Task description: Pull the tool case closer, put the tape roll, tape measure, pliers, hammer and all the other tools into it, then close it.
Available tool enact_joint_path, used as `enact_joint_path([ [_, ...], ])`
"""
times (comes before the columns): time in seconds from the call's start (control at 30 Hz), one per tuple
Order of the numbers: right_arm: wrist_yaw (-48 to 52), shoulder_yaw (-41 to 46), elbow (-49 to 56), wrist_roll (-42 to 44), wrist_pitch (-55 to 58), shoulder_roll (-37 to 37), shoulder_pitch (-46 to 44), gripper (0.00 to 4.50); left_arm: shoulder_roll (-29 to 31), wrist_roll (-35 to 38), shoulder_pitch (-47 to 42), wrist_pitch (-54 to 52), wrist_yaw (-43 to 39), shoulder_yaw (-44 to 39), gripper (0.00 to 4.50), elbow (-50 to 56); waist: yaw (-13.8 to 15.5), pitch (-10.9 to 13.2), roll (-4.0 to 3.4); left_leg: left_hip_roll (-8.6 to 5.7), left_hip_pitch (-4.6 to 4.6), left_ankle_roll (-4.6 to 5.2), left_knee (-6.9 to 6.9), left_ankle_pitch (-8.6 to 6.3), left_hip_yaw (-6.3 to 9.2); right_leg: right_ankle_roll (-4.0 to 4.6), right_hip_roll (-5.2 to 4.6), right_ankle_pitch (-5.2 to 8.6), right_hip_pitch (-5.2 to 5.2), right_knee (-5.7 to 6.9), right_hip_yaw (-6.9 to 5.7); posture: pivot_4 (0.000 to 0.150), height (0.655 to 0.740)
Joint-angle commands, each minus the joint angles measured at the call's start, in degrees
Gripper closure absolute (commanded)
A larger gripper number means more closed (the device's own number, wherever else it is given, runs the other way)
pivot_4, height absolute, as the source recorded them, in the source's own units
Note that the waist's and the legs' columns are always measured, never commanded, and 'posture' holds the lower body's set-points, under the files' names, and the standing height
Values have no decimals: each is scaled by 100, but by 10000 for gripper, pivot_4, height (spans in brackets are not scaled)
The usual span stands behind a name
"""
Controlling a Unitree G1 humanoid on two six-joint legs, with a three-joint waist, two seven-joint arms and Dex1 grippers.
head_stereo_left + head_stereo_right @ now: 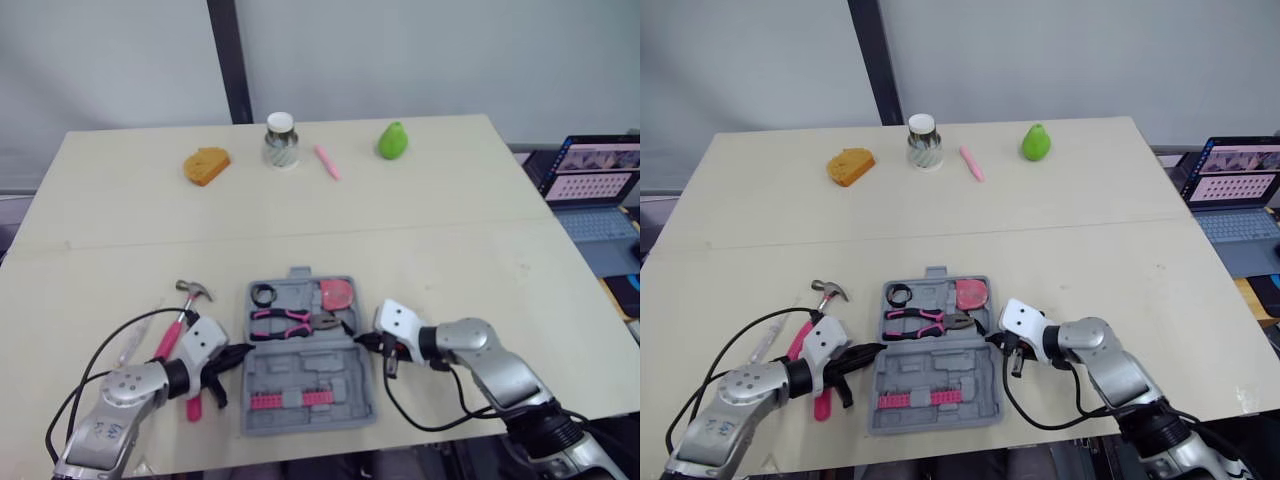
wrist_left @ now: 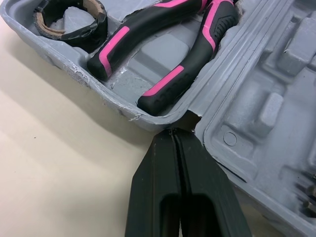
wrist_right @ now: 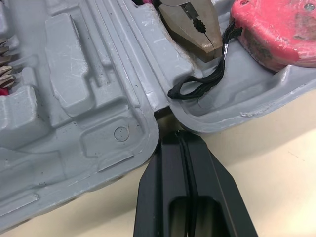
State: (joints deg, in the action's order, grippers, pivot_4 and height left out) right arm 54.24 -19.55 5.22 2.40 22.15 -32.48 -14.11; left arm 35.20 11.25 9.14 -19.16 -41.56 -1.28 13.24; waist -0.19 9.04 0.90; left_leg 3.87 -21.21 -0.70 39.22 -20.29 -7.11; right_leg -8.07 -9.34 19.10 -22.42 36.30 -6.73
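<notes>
L gripper (image 2: 174,133) & R gripper (image 3: 180,134), both pressed together, are flanking tool case (image 1: 300,392) at hinge ends, prob. squaring it by front edge of table (image 1: 450,200); hammer (image 1: 178,322) lying outside.

Showing matt grey moulded plastic across the tool case (image 3: 74,94), fraying white and rough along its rim. Gleaming smoothly on the pliers (image 2: 163,44) handles in black and pink plastic, dulling to bare metal at the nose. Wearing scuffed red plastic on the tape measure (image 3: 276,29). Baring brown cardboard inside the black tape roll (image 2: 71,19). Lying smooth and matt over the pale table (image 2: 49,148). Glinting as polished metal on the hammer (image 1: 170,338) head.
</notes>
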Motion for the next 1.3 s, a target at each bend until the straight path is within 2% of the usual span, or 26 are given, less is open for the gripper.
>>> enact_joint_path([
  [0.03,46,131,-71,42,-126,-117,72,45000,84,32,16,47,-32,-128,44280,56,0,0,0,0,0,0,0,0,0,0,0,0,0,0,0,1500,7400],
  [0.57,86,368,19,230,-166,-278,188,45000,211,183,-7,-3,-101,-346,44280,103,9,0,0,0,-1,0,0,0,1,0,0,0,1,-1,0,1500,7400],
  [0.73,469,1466,483,1282,335,-767,376,45000,443,1198,110,-658,-384,-1289,44280,849,13,21,3,0,-9,0,0,0,3,0,-1,0,-1,-7,0,1500,7400],
  [0.9,973,2688,136,2169,603,-1324,669,45000,783,1504,354,-993,-431,-2248,44280,865,3,22,0,1,-1,0,-6,0,3,0,0,0,1,-28,0,1500,7400],
  [0.97,1140,3140,-201,2441,755,-1561,759,45000,880,1419,611,-925,-463,-2615,39268,621,-2,25,-1,0,-2,1,-11,-1,0,0,2,0,1,-29,0,1500,7400],
  [1.0,1194,3298,-410,2476,802,-1694,802,42453,937,1301,783,-797,-499,-2762,36674,433,1,25,-2,-1,-3,3,-11,-2,-3,0,2,0,1,-31,0,1500,7400],
  [1.07,1253,3431,-697,2445,734,-1853,854,36647,998,1209,986,-624,-579,-2957,27819,152,0,26,-1,-2,-2,5,-11,-3,-5,0,1,0,0,-37,2,1500,7400],
  [1.1,1273,3510,-852,2425,686,-1918,889,31463,1014,1184,1095,-530,-617,-3115,21682,-31,0,27,1,-2,-2,5,-11,-3,-6,0,1,0,0,-39,2,1500,7400],
  [1.13,1261,3611,-1010,2425,634,-1950,907,27203,1040,1114,1210,-390,-632,-3252,17794,-222,1,28,2,-1,-1,5,-10,-3,-5,0,1,0,0,-41,2,1500,7400],
  [1.23,1138,3845,-1446,2319,332,-1961,933,11313,1127,948,1409,16,-714,-3565,1877,-827,-2,29,3,0,0,3,-8,-2,-6,0,1,0,-1,-38,2,1500,7400],
  [1.27,1032,3926,-1603,2278,227,-1924,931,6314,1162,926,1432,124,-751,-3657,0,-1021,-6,29,3,0,1,3,-8,-2,-8,0,1,0,-2,-38,4,1500,7400],
  [1.3,1003,3986,-1729,2290,169,-1896,933,6314,1188,916,1444,204,-784,-3718,0,-1160,-6,30,2,0,1,3,-8,-2,-8,0,1,0,-2,-38,4,1500,7400],
])
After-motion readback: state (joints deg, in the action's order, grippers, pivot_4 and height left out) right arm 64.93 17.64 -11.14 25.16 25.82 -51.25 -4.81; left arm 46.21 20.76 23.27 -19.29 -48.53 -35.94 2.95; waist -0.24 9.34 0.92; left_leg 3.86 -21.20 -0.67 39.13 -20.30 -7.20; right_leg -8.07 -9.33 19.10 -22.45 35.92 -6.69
